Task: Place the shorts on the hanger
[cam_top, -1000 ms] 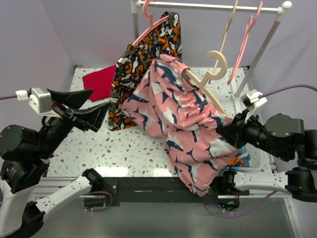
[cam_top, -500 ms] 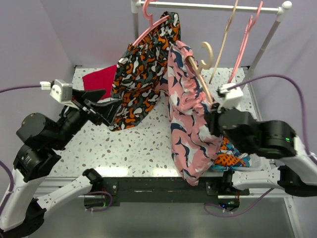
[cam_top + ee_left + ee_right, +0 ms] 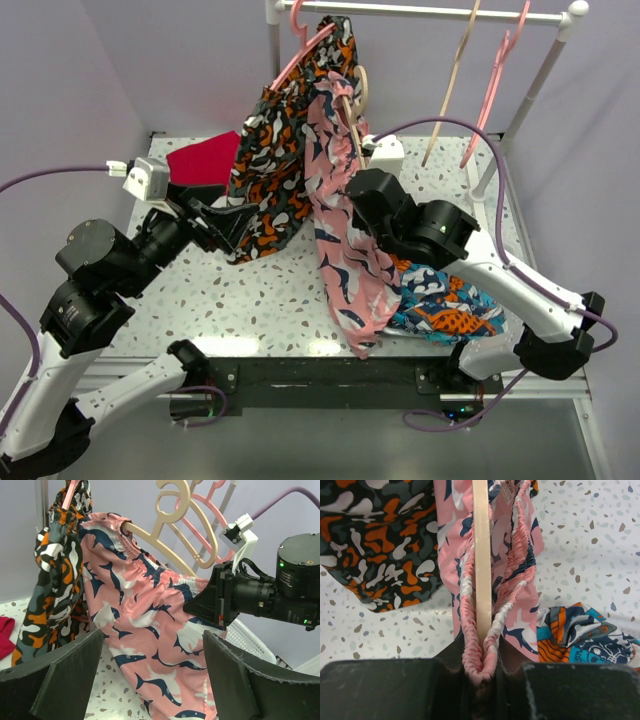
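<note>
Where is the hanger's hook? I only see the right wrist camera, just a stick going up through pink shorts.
Observer: The hanger has its hook up in the air, not on the rail.
Operator: What is the other arm doing?
Observer: The left fingers are open and empty, facing the shorts.
Operator: Is anything on the rail?
Observer: Yes, a pink hanger carrying an orange-and-black garment, right beside the shorts.
</note>
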Action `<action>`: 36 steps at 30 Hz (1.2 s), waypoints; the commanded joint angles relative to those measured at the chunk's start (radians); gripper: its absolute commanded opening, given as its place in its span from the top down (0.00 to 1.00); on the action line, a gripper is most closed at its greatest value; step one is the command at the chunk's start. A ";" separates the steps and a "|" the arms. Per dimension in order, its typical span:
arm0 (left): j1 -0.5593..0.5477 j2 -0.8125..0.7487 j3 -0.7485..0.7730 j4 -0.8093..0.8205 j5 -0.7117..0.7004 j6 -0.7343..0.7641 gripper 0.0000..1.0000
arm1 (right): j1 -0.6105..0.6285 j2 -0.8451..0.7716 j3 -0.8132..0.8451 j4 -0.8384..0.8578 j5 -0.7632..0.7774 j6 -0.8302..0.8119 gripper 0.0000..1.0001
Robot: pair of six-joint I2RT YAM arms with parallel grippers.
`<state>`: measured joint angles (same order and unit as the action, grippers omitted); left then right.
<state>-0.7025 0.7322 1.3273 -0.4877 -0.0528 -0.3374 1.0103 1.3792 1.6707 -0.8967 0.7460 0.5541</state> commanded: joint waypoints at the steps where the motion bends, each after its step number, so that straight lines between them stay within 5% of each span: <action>1: 0.003 -0.010 0.006 0.006 -0.022 0.024 0.15 | -0.051 0.023 0.084 0.142 0.010 0.012 1.00; 9: 0.003 -0.014 0.015 -0.017 -0.045 0.038 0.14 | -0.102 0.175 0.273 0.059 0.062 0.078 1.00; 14: 0.003 -0.027 0.020 -0.031 -0.058 0.047 0.14 | -0.101 0.137 0.232 0.083 0.104 0.110 1.00; 22: 0.003 -0.005 0.000 -0.054 -0.097 0.043 0.14 | -0.101 -0.002 0.139 0.163 0.113 0.003 1.00; 36: 0.003 -0.025 -0.119 0.012 -0.045 -0.005 0.13 | -0.104 0.138 0.377 0.105 0.153 -0.175 1.00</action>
<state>-0.7025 0.7185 1.2171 -0.5301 -0.1154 -0.3286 0.9092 1.4750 1.9461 -0.8474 0.8330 0.4400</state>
